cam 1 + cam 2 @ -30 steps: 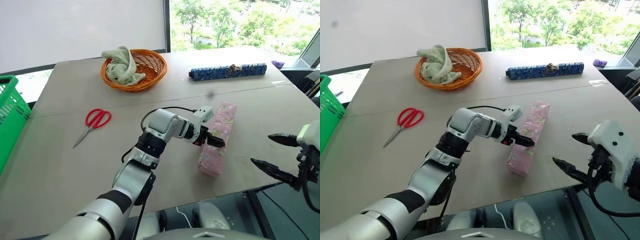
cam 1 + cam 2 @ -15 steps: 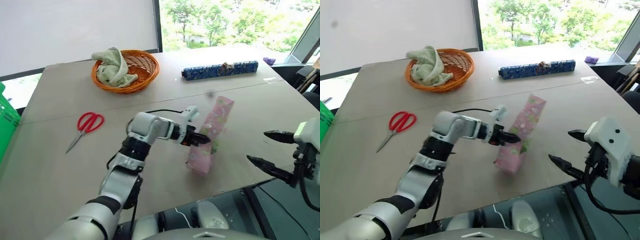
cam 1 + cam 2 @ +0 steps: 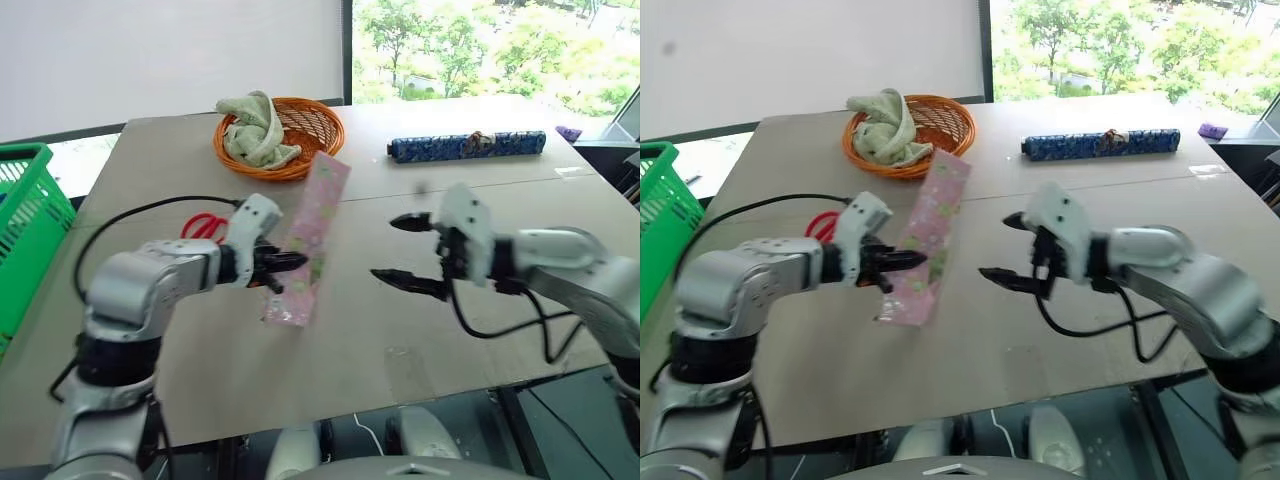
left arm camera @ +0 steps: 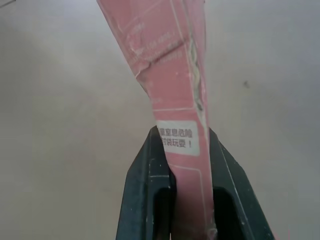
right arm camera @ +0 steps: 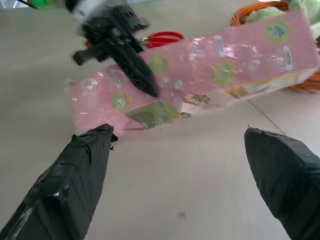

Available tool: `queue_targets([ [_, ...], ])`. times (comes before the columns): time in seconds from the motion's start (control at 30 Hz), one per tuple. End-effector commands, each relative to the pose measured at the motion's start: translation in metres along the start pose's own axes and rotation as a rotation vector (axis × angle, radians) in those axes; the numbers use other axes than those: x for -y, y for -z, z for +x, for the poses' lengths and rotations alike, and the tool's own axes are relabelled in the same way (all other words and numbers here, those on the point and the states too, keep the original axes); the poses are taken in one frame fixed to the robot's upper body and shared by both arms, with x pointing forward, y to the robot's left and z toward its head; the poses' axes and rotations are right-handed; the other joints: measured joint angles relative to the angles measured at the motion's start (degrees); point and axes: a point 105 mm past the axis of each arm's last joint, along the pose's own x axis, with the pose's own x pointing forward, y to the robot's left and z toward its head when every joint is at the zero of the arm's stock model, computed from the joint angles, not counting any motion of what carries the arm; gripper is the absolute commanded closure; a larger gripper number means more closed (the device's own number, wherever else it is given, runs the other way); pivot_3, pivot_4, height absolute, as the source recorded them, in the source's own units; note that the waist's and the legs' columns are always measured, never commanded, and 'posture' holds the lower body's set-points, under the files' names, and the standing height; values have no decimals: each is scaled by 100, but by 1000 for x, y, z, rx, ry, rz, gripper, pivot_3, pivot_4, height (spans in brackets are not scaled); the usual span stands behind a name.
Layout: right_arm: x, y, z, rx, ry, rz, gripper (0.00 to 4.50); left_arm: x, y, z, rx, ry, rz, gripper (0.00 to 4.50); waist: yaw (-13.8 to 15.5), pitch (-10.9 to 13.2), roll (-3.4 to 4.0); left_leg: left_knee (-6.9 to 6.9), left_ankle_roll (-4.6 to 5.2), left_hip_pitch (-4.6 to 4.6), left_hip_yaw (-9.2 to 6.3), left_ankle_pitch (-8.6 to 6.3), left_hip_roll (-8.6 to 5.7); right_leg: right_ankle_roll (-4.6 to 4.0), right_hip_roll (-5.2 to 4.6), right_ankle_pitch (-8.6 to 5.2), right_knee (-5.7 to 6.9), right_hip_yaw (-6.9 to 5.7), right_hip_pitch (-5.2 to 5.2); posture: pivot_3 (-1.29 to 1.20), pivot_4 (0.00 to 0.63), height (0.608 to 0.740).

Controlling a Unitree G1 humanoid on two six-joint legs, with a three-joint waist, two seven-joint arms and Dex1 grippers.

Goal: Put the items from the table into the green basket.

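My left gripper [image 3: 288,264] is shut on the lower part of a long pink wrapped packet [image 3: 312,232], holding it tilted above the table [image 3: 350,340]. In the left wrist view both fingers [image 4: 150,165] clamp the packet [image 4: 170,70] between them. Just right of the packet my right gripper [image 3: 385,248] stands open and holds nothing. Red-handled scissors [image 3: 204,226] lie on the table behind my left gripper, partly hidden by it. The green basket [image 3: 30,230] stands at the table's left edge.
An orange wicker basket [image 3: 290,140] with a pale green cloth sits at the back of the table. A long blue patterned roll [image 3: 468,146] lies at the back right. A seam crosses the tabletop.
My left gripper closed on the pink packet, lifted it off the table and carried it left. My right gripper swung in from the right edge to beside the packet, still open.
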Motion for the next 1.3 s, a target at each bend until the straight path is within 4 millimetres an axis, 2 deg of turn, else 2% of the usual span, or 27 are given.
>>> queue_targets([
  [0.03,16,-15,22,31,16,-91,0,-24,-16,-37,92,-194,57,4483,237,-3,-5,0,-2,-1,-1,1,0,-1,0,0,2,-3,0,106,0,740],
  [0.13,19,-44,41,142,-12,-105,0,-54,-30,-69,167,-381,68,4483,557,-6,-15,0,-3,-9,-5,1,-1,-2,-2,1,2,-13,-3,147,0,740],
  [0.2,16,-63,46,218,-43,-100,0,-70,-39,-86,206,-485,78,4483,699,-14,-27,0,-4,-14,-7,1,-2,-3,-3,1,2,-19,-8,164,0,740],
  [0.23,12,-79,47,276,-71,-76,0,-84,-47,-100,234,-567,87,4483,758,-18,-34,0,-4,-14,-7,0,-3,-3,-4,2,1,-20,-11,164,0,740],
  [0.3,9,-110,51,347,-98,-53,0,-119,-70,-144,289,-801,164,4483,837,-21,-43,-1,-5,-16,-12,0,-9,-3,-11,2,2,-31,-11,182,0,740],
  [0.4,9,-130,57,345,-81,-86,0,-149,-100,-194,331,-1016,310,4483,854,-44,-81,-11,-31,-18,-15,-11,-14,-14,-17,8,2,-49,-21,177,0,740],
  [0.47,10,-142,59,361,-75,-88,0,-170,-110,-223,342,-1131,381,4483,850,-70,-119,-22,-39,-19,-13,-11,-18,-15,-21,8,1,-71,-29,166,0,740],
  [0.53,8,-157,61,387,-72,-92,0,-191,-112,-245,343,-1222,462,4483,843,-85,-133,-29,-42,-18,-11,-12,-31,-16,-39,9,6,-87,-31,151,0,740],
  [0.63,6,-167,61,411,-70,-82,0,-210,-108,-260,318,-1301,479,4483,848,-93,-143,-44,-50,-21,3,-6,-40,-16,-49,9,7,-84,-47,120,0,740],
  [0.73,1,-177,58,452,-89,-71,0,-224,-96,-281,207,-1444,518,4483,818,-115,-179,-42,-49,-33,-2,-6,-41,-16,-47,9,17,-96,-55,86,0,740],
  [0.87,-3,-180,56,464,-99,-62,0,-234,-80,-288,79,-1534,550,4483,680,-154,-241,-20,-26,-108,-5,8,-38,-14,-44,10,31,-113,-134,67,0,740],
  [0.93,-5,-179,57,460,-98,-63,0,-240,-61,-280,38,-1496,498,3546,634,-162,-253,-6,-23,-150,-2,10,-42,-12,-51,11,75,-114,-188,61,0,740],
  [1.0,-6,-179,56,459,-103,-66,0,-244,-47,-279,9,-1515,448,2782,563,-163,-255,-2,-23,-154,-1,10,-42,-12,-64,11,87,-127,-194,48,0,740],
  [1.17,-6,-177,54,450,-95,-71,0,-244,-51,-280,13,-1611,526,326,455,-167,-259,-1,-24,-152,-7,11,-33,-12,-65,11,92,-136,-196,51,0,740],
  [1.2,-6,-177,54,449,-92,-73,0,-243,-56,-280,42,-1626,539,47,427,-167,-260,-1,-24,-152,-6,11,-33,-12,-67,11,93,-136,-196,50,0,740],
  [1.3,-2,-173,51,437,-70,-82,0,-236,-77,-271,207,-1610,571,47,395,-169,-262,3,-24,-152,-6,12,-34,-12,-71,11,98,-135,-196,56,0,740],
])
